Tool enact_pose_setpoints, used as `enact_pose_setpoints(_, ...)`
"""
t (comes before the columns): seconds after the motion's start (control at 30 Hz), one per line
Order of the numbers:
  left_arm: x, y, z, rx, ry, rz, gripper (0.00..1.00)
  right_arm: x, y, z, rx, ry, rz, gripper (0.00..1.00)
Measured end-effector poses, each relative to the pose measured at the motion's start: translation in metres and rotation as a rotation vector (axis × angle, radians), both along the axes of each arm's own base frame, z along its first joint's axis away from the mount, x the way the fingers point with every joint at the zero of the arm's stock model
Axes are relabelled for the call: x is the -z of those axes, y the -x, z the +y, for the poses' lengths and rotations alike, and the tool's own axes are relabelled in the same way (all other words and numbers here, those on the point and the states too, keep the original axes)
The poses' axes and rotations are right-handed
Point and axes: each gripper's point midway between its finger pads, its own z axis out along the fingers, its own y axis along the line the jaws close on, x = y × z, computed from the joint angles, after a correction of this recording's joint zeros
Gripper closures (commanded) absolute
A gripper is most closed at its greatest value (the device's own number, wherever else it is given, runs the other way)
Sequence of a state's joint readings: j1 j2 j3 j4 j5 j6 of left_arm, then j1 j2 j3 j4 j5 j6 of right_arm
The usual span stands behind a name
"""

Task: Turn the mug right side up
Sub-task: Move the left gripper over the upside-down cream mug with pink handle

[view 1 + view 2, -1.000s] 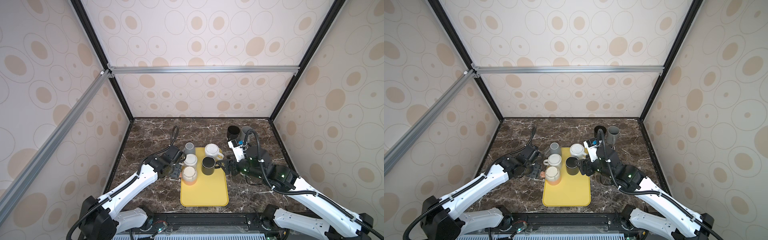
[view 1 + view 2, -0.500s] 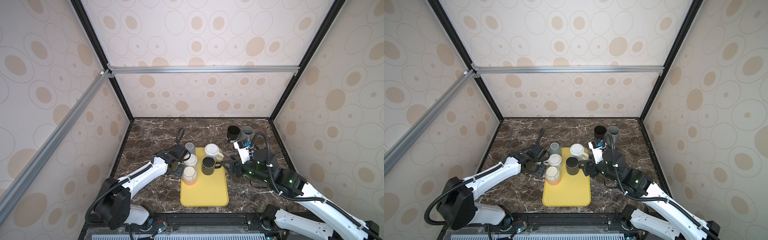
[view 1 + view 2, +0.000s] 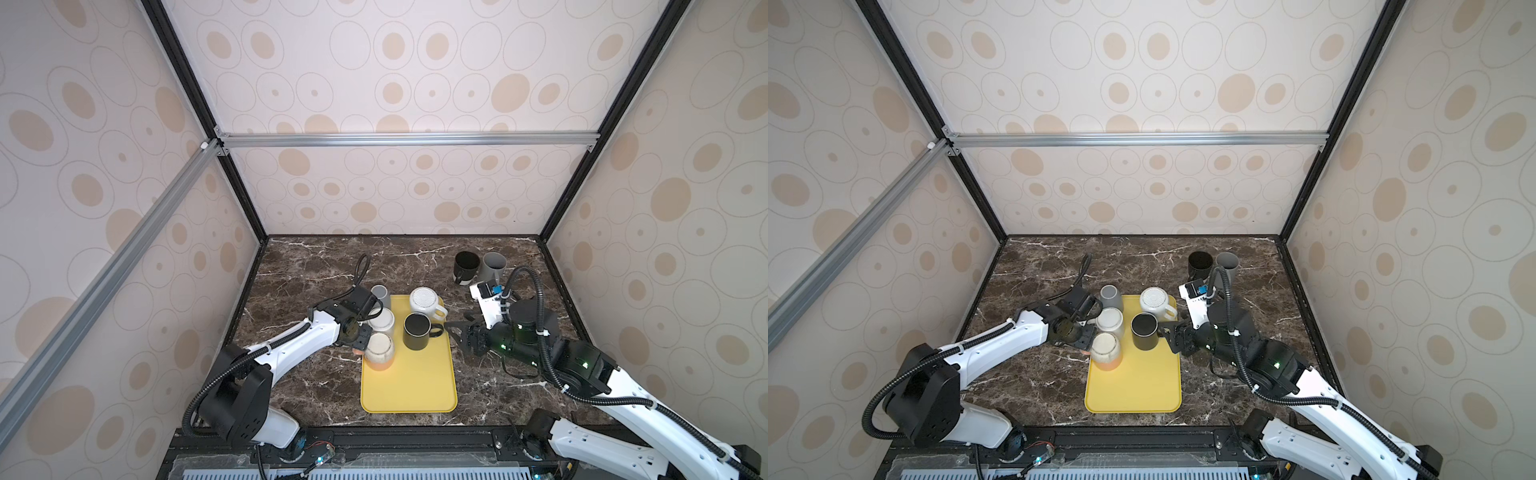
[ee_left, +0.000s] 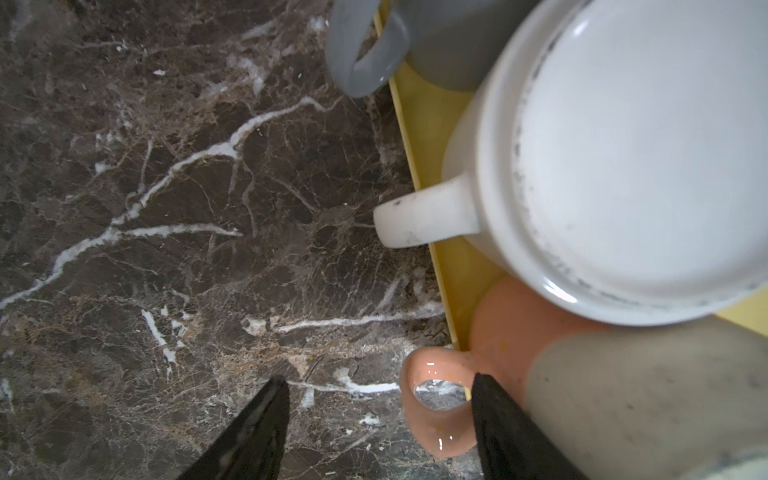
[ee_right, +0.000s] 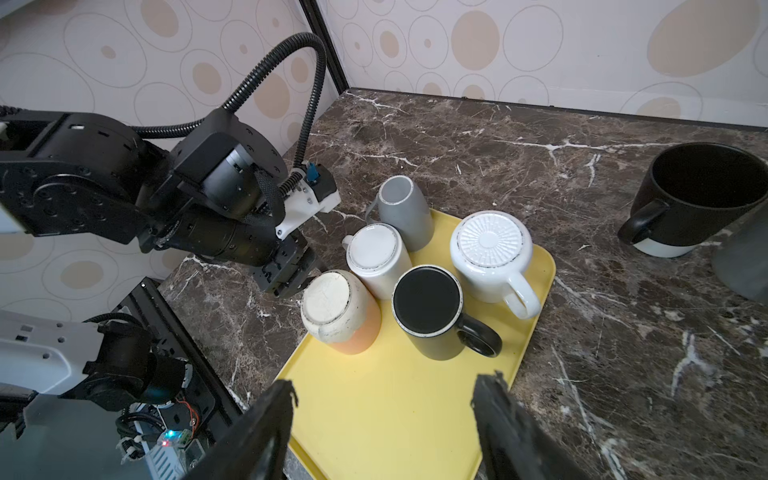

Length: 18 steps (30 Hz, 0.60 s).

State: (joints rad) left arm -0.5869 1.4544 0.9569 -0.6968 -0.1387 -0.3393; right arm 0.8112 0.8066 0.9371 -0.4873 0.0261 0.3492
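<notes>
Peach mug (image 4: pixel 519 332) handle btwn wide L jaws, wrist view only; R jaws wide.

Left claw (image 3: pixel 360 334) hangs low at the yellow tray's (image 3: pixel 409 386) left edge, jaws parted; right claw (image 3: pixel 456 330) hovers at its right edge, jaws wide apart.

Count: 5 inverted mugs (image 3: pixel 417 330), 2 upright mugs (image 3: pixel 466 266), 1 yellow tray (image 3: pixel 409 382), 2 robot arms (image 3: pixel 291 349).
</notes>
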Motion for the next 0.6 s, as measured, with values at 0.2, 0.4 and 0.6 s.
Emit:
enact_pose_setpoints(0.2,-0.002,0.006,-0.006,0.011,0.032,0.004,0.33,-0.001,0.001,-0.001,-0.001,-0.001,-0.006,0.29)
enact_pose_setpoints(0.4,0.000,0.018,-0.021,0.036,0.069,0.026,0.34,-0.002,0.001,-0.002,0.001,0.001,-0.012,0.29)
enact_pose_setpoints(0.6,0.008,0.037,-0.028,0.036,0.109,0.068,0.35,-0.008,0.003,-0.007,0.007,-0.003,-0.035,0.29)
